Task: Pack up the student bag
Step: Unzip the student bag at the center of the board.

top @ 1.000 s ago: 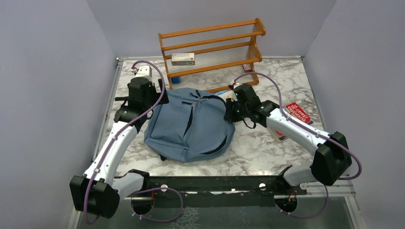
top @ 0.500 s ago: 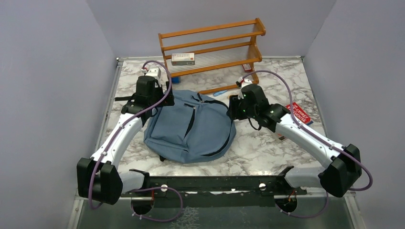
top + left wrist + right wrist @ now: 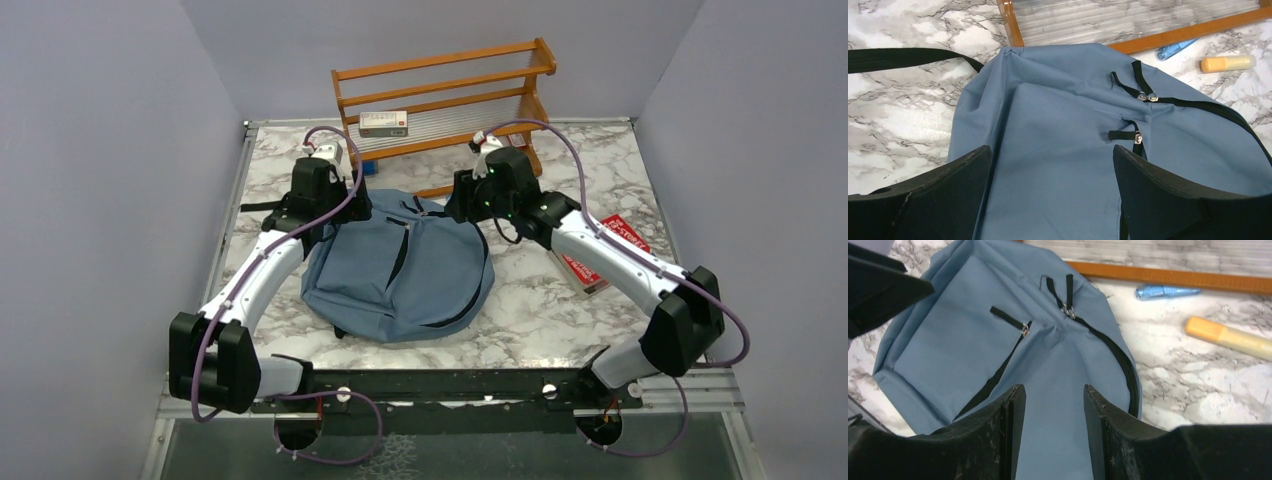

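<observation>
The dusty-blue student bag (image 3: 400, 265) lies flat on the marble table, rounded top toward the rack, zippers closed. Its main zipper pulls (image 3: 1146, 97) and front-pocket pull (image 3: 1137, 134) lie on the fabric; they also show in the right wrist view (image 3: 1068, 312). My left gripper (image 3: 343, 208) hovers over the bag's top left corner, open wide and empty (image 3: 1052, 150). My right gripper (image 3: 460, 205) hovers over the bag's top right, open with a narrower gap and empty (image 3: 1054, 387). The bag (image 3: 948, 345) fills most of both wrist views.
A wooden rack (image 3: 445, 95) stands at the back with a white box (image 3: 383, 123) on its shelf. An orange marker (image 3: 1228, 337) and a blue pen (image 3: 1165, 291) lie between rack and bag. A red book (image 3: 610, 245) lies to the right. A black strap (image 3: 903, 57) trails left.
The right arm has moved toward the rack end of the bag. The right gripper swung left and back over the bag's top right; the left shifted lower and slightly right.
</observation>
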Controlling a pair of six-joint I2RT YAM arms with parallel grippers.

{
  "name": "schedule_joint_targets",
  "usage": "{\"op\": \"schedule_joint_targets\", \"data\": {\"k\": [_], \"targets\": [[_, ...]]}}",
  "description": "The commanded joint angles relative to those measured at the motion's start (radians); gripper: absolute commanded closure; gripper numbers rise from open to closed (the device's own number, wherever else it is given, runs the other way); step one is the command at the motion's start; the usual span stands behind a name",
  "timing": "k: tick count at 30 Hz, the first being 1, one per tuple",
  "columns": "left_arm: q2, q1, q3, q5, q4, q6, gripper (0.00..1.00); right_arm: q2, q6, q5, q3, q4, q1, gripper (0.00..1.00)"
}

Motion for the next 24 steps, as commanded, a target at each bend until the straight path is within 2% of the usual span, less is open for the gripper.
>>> {"op": "schedule_joint_targets", "data": {"k": [1,9,24], "targets": [[0.016,0.002,-0.010,0.004,0.033,-0.042,0.09,0.107,-0.002,0.022,0.095,0.022,0.002,0.49],[0.018,0.001,-0.063,-0.003,0.069,-0.163,0.13,0.345,-0.005,-0.003,0.285,-0.050,0.003,0.49],[0.002,-0.035,-0.170,0.026,0.136,-0.191,0.17,0.724,-0.049,-0.029,0.690,-0.166,0.002,0.49]]}}
